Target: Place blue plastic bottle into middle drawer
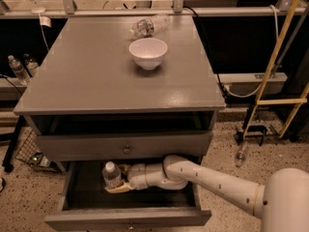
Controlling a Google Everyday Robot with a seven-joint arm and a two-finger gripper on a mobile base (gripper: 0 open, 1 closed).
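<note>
Claw [121, 181] pinches the bottle [111, 174] upright at the drawer's [128, 217] left, held low seemingly to set it standing inside

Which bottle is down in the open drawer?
The white-capped bottle beside the gripper, upright in the pulled-out drawer. Another clear bottle lies on its side on the cabinet top, behind the white bowl.
</note>
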